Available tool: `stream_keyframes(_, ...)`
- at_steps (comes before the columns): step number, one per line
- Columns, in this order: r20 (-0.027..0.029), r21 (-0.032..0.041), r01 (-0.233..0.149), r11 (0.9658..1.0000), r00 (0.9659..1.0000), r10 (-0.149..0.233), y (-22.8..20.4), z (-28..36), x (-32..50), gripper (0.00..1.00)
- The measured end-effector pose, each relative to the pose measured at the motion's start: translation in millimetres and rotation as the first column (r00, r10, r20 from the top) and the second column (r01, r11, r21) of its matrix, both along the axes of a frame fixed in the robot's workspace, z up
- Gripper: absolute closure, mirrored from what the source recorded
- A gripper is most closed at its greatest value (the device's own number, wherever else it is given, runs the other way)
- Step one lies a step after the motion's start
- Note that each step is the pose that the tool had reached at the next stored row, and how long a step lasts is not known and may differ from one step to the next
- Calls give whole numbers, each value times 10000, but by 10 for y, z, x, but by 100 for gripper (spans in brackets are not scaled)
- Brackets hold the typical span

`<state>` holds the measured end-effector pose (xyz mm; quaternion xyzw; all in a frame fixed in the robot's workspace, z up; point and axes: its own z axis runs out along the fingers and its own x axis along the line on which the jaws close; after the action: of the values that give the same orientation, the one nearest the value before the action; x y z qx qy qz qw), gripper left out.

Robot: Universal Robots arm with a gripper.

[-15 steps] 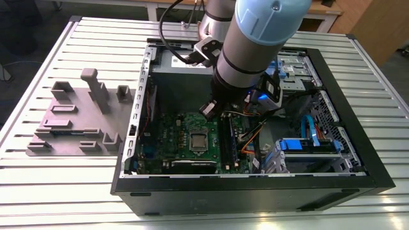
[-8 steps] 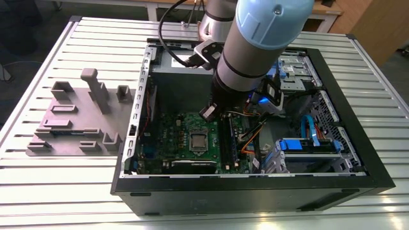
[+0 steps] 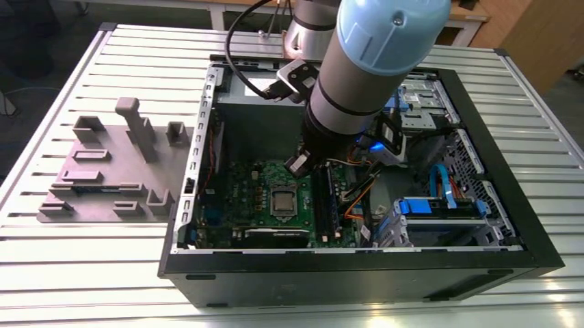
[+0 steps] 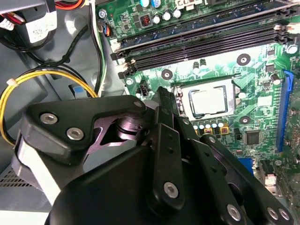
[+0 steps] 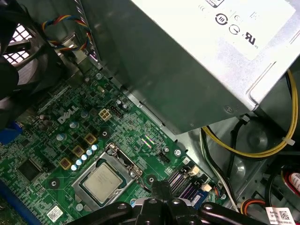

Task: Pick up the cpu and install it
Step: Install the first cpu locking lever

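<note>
Here, one cpu (image 3: 284, 201) lies seated in the socket of the green motherboard (image 3: 246, 191), lower centre of the exterior view. One open computer case (image 3: 474, 225) and one grey fixture tray (image 3: 100, 184) rest on a slatted metal table (image 3: 55, 260). The arm (image 3: 365, 68) reaches down into the case; the gripper (image 4: 165, 101) hangs just beside the cpu, fingers together, holding nothing.

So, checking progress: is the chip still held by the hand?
No, the chip already lies in the socket on the green board, apart from the hand.
</note>
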<state>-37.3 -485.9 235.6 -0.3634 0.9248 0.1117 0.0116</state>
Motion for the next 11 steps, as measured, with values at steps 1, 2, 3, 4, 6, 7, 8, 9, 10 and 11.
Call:
stream_keyframes(1,0,0,0,10000,10000,0,0,0,0,89)
stream_keyframes(2,0,0,0,10000,10000,0,0,0,0,89)
stream_keyframes(3,0,0,1,10000,10000,-1,0,0,-1,89)
stream_keyframes(4,0,0,0,10000,10000,0,0,0,-1,89)
stream_keyframes(6,0,0,0,10000,10000,0,0,0,-1,89)
stream_keyframes(7,0,0,0,10000,10000,0,0,0,-1,89)
stream_keyframes(8,0,0,0,10000,10000,0,0,0,-1,89)
stream_keyframes(9,0,0,1,10000,10000,-1,0,0,-1,89)
stream_keyframes(10,1,2,-5,10000,10000,5,0,0,-2,89)
stream_keyframes(11,5,2,-20,10000,10000,20,0,0,-7,89)
